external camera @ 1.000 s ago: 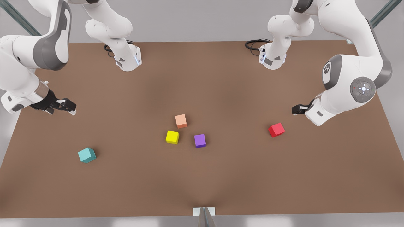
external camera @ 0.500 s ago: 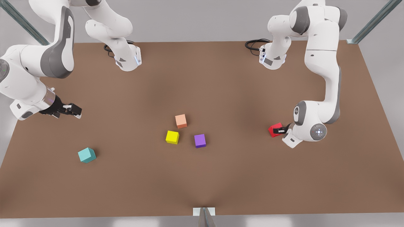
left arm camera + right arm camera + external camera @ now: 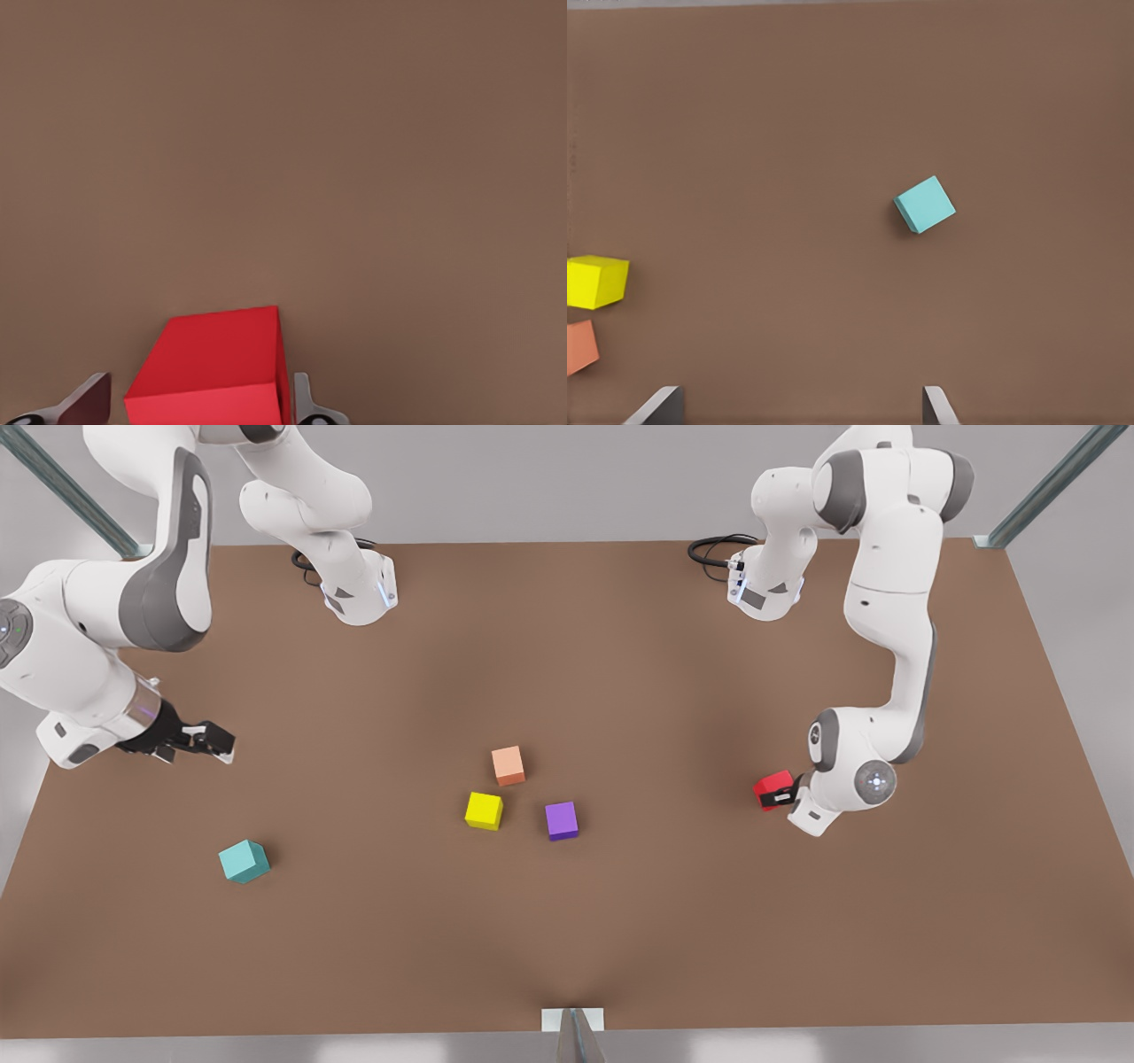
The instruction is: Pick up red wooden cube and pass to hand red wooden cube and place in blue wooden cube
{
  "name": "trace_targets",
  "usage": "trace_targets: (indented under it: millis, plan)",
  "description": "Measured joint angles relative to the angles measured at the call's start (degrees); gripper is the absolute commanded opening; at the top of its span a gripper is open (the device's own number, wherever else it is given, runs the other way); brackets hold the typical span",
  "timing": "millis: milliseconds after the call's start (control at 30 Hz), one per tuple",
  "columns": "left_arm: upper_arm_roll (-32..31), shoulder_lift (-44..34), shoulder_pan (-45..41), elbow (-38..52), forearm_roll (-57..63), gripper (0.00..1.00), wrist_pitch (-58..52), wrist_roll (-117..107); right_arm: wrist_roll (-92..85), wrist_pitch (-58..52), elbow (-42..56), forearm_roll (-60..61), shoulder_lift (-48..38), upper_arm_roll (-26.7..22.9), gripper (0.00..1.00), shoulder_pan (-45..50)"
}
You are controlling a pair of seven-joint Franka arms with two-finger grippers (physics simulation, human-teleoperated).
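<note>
On the front view's right, the left gripper (image 3: 781, 795) was folded low to the table (image 3: 620, 921), its fingers spread on either side of the red wooden cube (image 3: 772, 786), which sat on the table between them, as the left wrist view showed (image 3: 213, 367). Across the table, the right gripper (image 3: 205, 741) hung above the surface, fingers apart and holding nothing, near the blue wooden cube (image 3: 244, 861). Five cubes lay in all: one red, one teal, one yellow cube (image 3: 484, 810), one purple cube (image 3: 562, 820), one salmon cube (image 3: 508, 765).

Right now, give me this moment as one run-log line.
left claw: open, straddling red cube on table | right claw: open, empty, waiting above table near teal cube | handover: not yet begun
</note>
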Motion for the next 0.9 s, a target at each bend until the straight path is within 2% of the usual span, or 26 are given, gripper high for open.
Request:
trace_targets:
  millis: [367, 400, 433, 467, 533, 700, 733, 800, 833, 900]
  plan:
    - [0.0, 1.2, -0.3, -2.1, -1.1, 1.00, 2.6, -1.5, -0.7, -0.3, -0.2, 0.6, 0.1, 0.0, 1.00, 0.2]
    - [0.0, 1.3, -0.3, -2.1, -1.6, 0.91, 2.8, -1.6, -0.8, -0.4, -0.2, 0.6, 0.1, 0.0, 1.00, 0.2]
    - [0.0, 1.5, -0.3, -2.1, -1.9, 0.69, 3.0, -1.8, -0.8, -0.4, -0.2, 0.6, 0.2, 0.0, 1.00, 0.2]
    - [0.0, 1.6, -0.3, -2.1, -2.0, 0.59, 3.2, -2.1, -0.9, -0.4, -0.2, 0.6, 0.2, 0.0, 1.00, 0.2]
    - [0.0, 1.7, -0.3, -2.1, -2.0, 0.55, 3.5, -2.7, -0.9, -0.5, -0.2, 0.6, 0.2, 0.0, 1.00, 0.1]
    - [-1.5, -3.5, -1.7, -1.0, -2.5, 0.55, 3.5, -4.1, -1.1, -0.6, -0.2, 0.6, 0.3, 0.1, 1.00, 0.1]
    - [-2.6, -2.9, -1.8, 1.6, -4.1, 0.55, 2.8, -4.5, -1.1, -0.6, -0.2, 0.6, 0.3, 0.1, 1.00, 0.2]
    - [-4.6, 1.4, -1.8, 13.7, -6.8, 0.55, -2.4, -5.3, -1.2, -0.7, -0.2, 0.6, 0.3, 0.1, 1.00, 0.3]
    - [-6.6, 4.0, -1.8, 21.0, -8.7, 0.55, -6.2, -5.5, -1.2, -0.7, -0.2, 0.6, 0.4, 0.1, 1.00, 0.3]
    - [-11.6, 7.2, -1.7, 30.1, -13.4, 0.55, -12.4, -5.1, -1.3, -0.7, -0.2, 0.6, 0.4, 0.1, 1.00, 0.4]
